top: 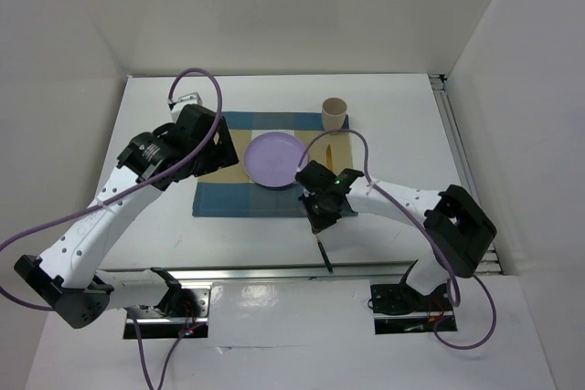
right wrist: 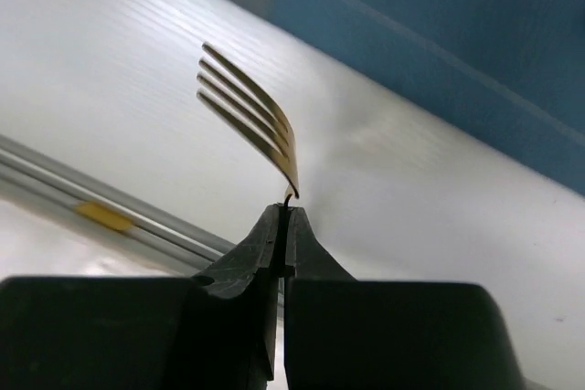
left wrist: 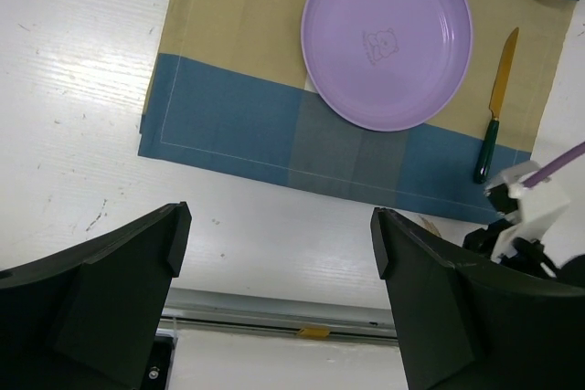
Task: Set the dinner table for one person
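Step in hand: fork pickup. Right gripper (right wrist: 286,216) pinched shut on fork (right wrist: 251,111) neck, over bare dinner table (top: 402,134), just near of placemat (top: 219,198). Left gripper (left wrist: 279,253) wide, empty. Next move: carry fork to placemat, left of plate (top: 274,148); knife (left wrist: 498,107) lies to right of plate.

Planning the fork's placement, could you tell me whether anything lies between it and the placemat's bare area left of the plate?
No: the purple plate sits farther back, not between the fork, held in the right gripper, and that spot, but the left gripper hovers above it.
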